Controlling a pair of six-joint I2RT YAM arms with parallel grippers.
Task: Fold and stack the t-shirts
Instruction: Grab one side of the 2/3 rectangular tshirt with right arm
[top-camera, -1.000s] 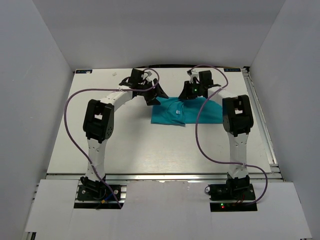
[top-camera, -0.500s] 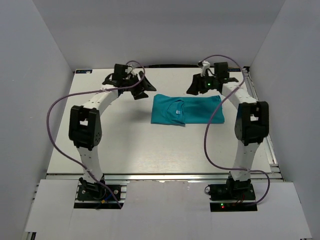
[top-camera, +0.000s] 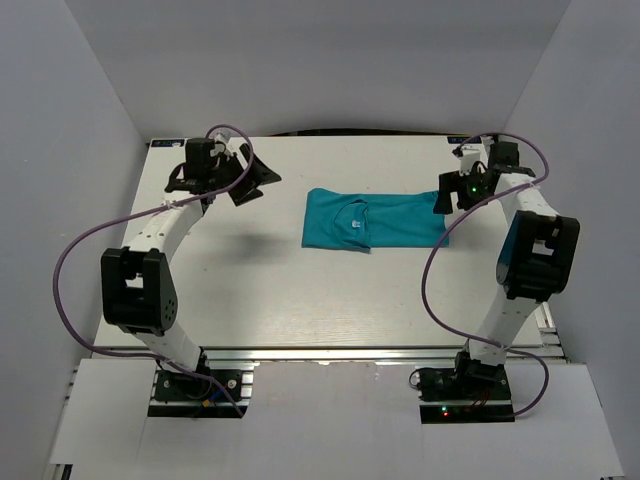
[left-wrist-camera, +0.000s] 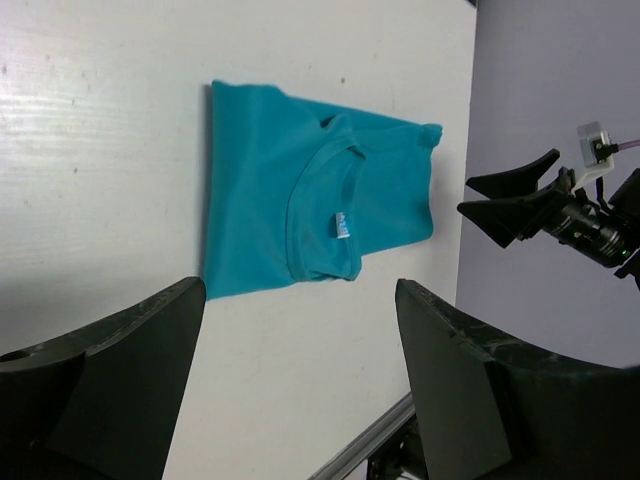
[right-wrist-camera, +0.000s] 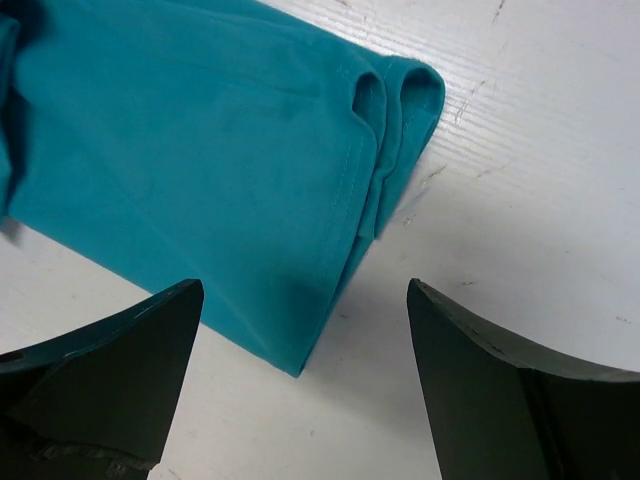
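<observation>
A teal t-shirt (top-camera: 375, 220) lies folded into a flat rectangle on the far middle of the white table, collar and small label up. In the left wrist view the t-shirt (left-wrist-camera: 300, 205) sits ahead of the open left gripper (left-wrist-camera: 300, 300), well apart from it. From above, the left gripper (top-camera: 250, 178) hovers to the shirt's left, jaws wide and holding nothing. Over the shirt's right end the right gripper (top-camera: 446, 199) stands open. Its wrist view shows the folded edge of the t-shirt (right-wrist-camera: 200, 170) just beyond the open gripper (right-wrist-camera: 305, 295), nothing between the fingers.
The white table (top-camera: 300, 300) is walled by grey panels on the left, back and right. Purple cables (top-camera: 80, 260) loop off both arms. A metal rail (top-camera: 330, 352) runs along the near table edge.
Both arms swung outward from the shirt, left arm to the left, right arm to the right. The right gripper opened wide and let the cloth go; the shirt now lies flat.
</observation>
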